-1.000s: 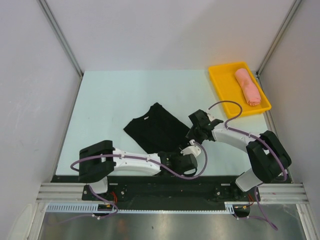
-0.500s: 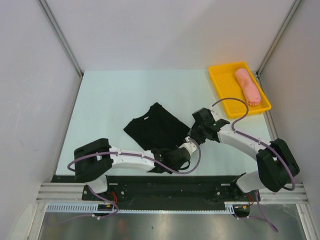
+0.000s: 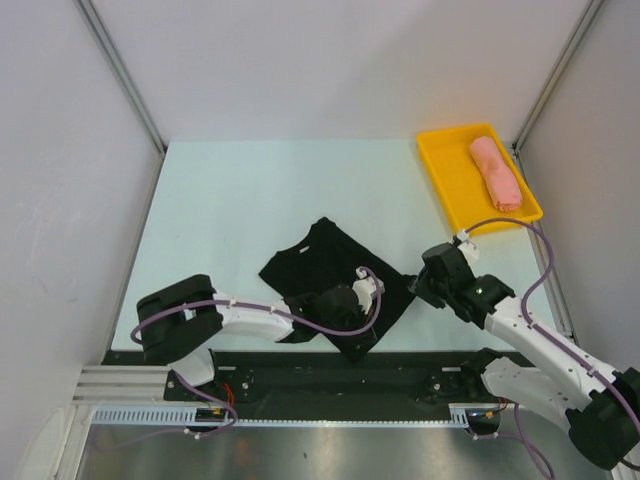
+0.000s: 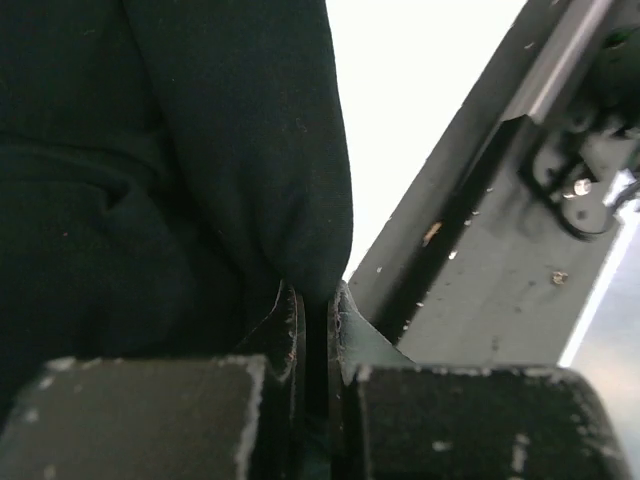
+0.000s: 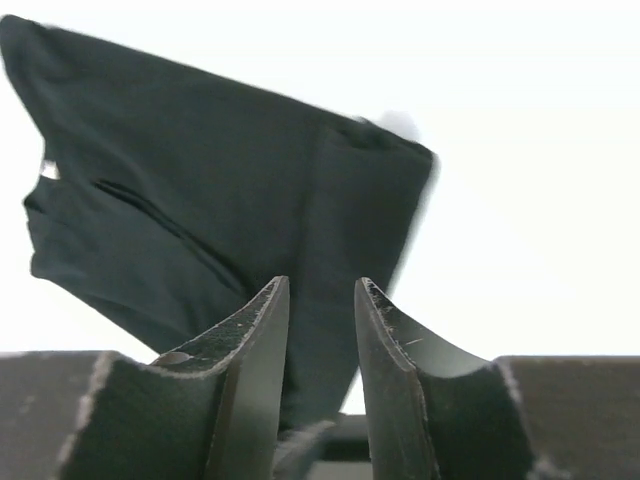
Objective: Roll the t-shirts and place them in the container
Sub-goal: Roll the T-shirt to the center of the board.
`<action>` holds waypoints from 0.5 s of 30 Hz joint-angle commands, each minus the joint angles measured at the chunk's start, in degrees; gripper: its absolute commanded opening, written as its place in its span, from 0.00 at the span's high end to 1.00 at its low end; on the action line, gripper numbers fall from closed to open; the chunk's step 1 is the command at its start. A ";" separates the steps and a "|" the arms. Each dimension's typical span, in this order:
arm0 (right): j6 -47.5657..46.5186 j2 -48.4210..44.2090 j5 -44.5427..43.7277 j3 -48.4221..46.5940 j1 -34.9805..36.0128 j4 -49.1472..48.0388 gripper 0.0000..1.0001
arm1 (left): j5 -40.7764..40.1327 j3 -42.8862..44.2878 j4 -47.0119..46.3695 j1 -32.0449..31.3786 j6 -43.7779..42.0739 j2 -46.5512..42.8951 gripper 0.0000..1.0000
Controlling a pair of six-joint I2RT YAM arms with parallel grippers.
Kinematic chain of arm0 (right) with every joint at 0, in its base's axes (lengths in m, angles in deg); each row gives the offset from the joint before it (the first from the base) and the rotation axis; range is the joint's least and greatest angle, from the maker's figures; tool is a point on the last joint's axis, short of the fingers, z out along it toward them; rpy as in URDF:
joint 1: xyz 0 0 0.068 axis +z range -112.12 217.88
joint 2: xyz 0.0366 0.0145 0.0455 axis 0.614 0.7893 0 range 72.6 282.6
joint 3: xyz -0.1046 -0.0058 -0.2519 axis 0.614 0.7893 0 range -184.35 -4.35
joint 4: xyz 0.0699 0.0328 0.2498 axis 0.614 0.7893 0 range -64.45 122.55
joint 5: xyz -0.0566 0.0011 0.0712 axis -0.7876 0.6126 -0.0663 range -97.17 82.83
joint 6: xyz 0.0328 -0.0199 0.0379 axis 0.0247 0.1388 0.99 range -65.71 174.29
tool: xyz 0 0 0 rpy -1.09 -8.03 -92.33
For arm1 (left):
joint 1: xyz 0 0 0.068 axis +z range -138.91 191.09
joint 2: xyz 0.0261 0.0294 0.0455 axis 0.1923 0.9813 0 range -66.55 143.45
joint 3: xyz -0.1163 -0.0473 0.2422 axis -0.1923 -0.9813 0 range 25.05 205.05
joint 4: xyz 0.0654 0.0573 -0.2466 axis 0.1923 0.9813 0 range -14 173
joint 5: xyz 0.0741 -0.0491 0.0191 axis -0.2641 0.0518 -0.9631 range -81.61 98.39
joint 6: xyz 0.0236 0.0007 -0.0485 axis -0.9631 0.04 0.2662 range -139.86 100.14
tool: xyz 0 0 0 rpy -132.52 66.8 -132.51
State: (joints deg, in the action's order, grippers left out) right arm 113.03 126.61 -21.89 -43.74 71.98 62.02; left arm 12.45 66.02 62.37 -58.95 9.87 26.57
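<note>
Your black t-shirt (image 3: 318,262) lay on the table (image 3: 230,200), its long axis running from the collar at far left to the hem at near right. Your left gripper (image 4: 316,296) was clenched on a fold of cloth by that near right end. Your right gripper (image 5: 320,300) stood just right of the same end, jaws a little apart; whether they held cloth I cannot tell. The pink roll (image 3: 496,173) lay in the yellow tray (image 3: 447,168), far right. I think rolling should start from this end

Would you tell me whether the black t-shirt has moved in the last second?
Yes. The black t-shirt has slid toward the table's near edge and slightly right, now reaching it.
</note>
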 commanded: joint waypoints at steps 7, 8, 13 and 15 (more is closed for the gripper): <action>6.29 -3.67 -2.68 5.47 8.24 1.25 0.81 | 17.65 -5.99 -11.41 7.98 10.25 0.13 1.00; 6.47 -1.74 -2.59 5.56 8.69 0.63 0.82 | 18.79 -6.34 -12.20 8.60 11.30 0.57 1.00; 6.56 3.45 -1.45 5.47 9.84 -5.08 0.83 | 20.55 -7.92 -14.15 11.15 12.80 0.75 1.00; 6.39 5.38 -1.36 5.47 9.84 -7.71 0.82 | 20.73 -7.75 -13.27 11.68 12.63 0.74 1.00</action>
State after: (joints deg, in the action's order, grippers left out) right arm 118.15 129.50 -22.28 -38.28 81.40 60.69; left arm 29.47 59.07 50.37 -48.50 20.69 27.05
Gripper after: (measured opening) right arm 0.176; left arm 0.047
